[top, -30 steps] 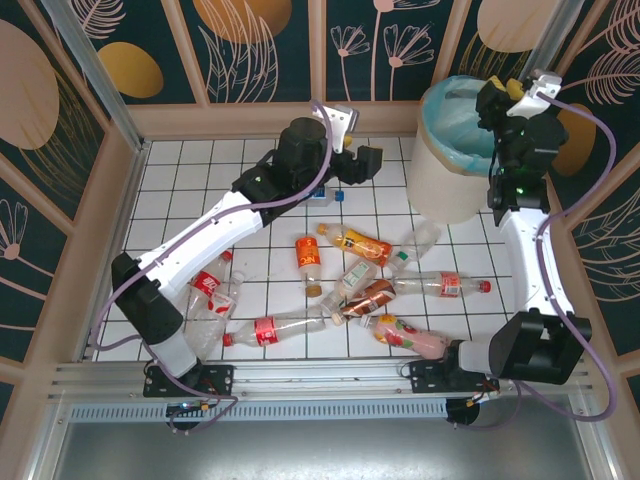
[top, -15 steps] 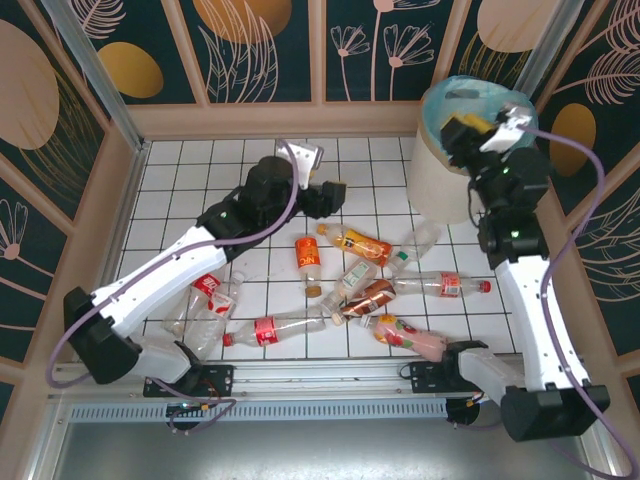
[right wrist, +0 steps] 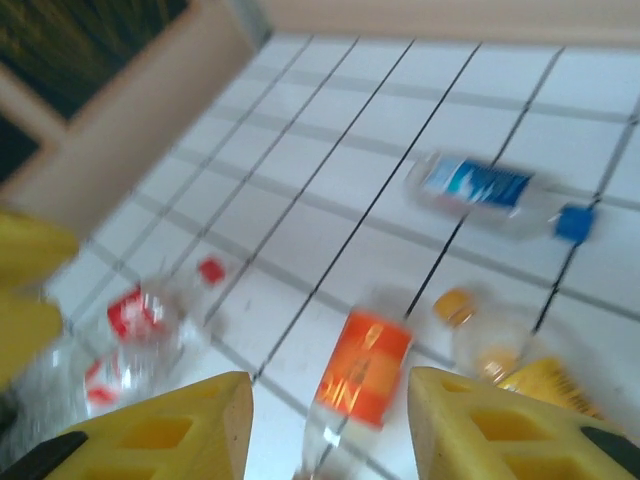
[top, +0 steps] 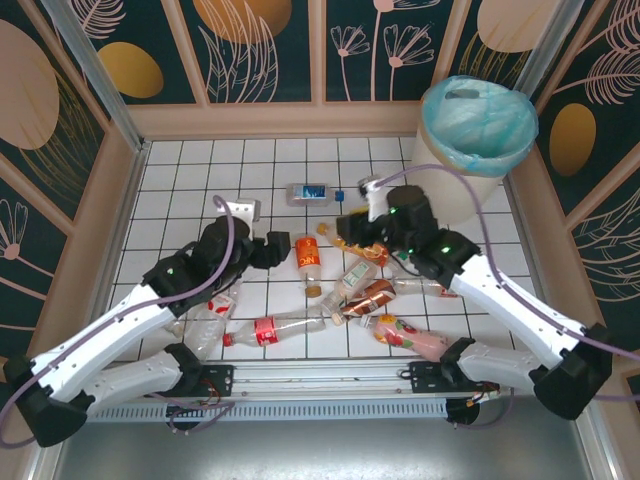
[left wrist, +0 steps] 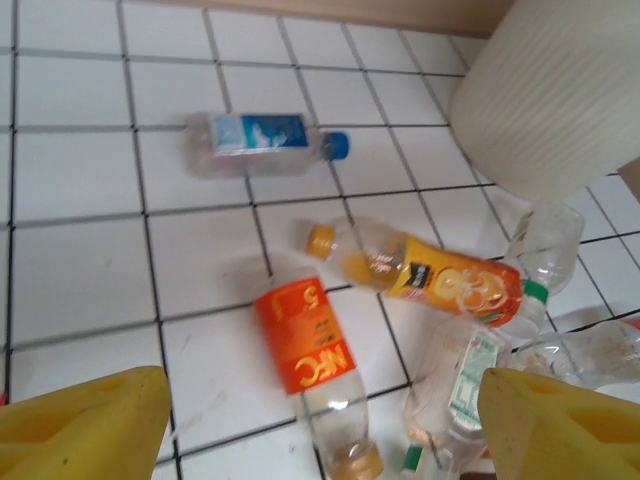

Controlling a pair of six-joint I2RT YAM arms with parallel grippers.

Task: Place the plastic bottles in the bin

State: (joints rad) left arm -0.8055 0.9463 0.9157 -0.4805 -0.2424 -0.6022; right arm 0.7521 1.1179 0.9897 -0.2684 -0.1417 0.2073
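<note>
Reference: overhead view, clock centred on the tiled table [top: 180, 170], 12 o'clock at the far wall.

**1. Left zone.** Crushed clear bottles [top: 207, 288] with red labels lie at 8 o'clock, partly under the left arm [top: 150, 310]. The left gripper [left wrist: 320, 390] hangs just left of centre. Its jaws are spread wide with nothing between them. In its wrist view, the orange-labelled bottle [left wrist: 305, 350] lies directly below the gap.

**2. Centre.** A blue-labelled bottle [top: 308, 193] lies alone at 12 o'clock. The other plastic bottles [top: 365, 290] form a heap running from centre to 5 o'clock, and several touch or cross one another.

**3. Right zone.** The right gripper [right wrist: 330, 385] hovers just right of centre, jaws apart and empty. Its blurred wrist view frames the same orange-labelled bottle. The bin [top: 455, 175] stands at 2 o'clock, apart from the heap. Whether any bottle lies inside it cannot be told.

**4. Hazards.**
- Arm contact: both grippers face one bottle. If both descend, the fingers are likely to meet.
- Roll-out: the bottles are round and the tile is smooth. An off-centre closure is likely to squeeze the bottle sideways into the heap.
- Drag: lifting one bottle from the heap may shift those resting on it.
- Sweep: the right forearm [top: 500, 295] crosses above the heap's right edge. Lowering it may scatter bottles toward 4 o'clock.
- Bin strike: a low carry toward 2 o'clock may hit the wall or snag the bag [top: 480, 115], so the bottle drops outside.
</note>
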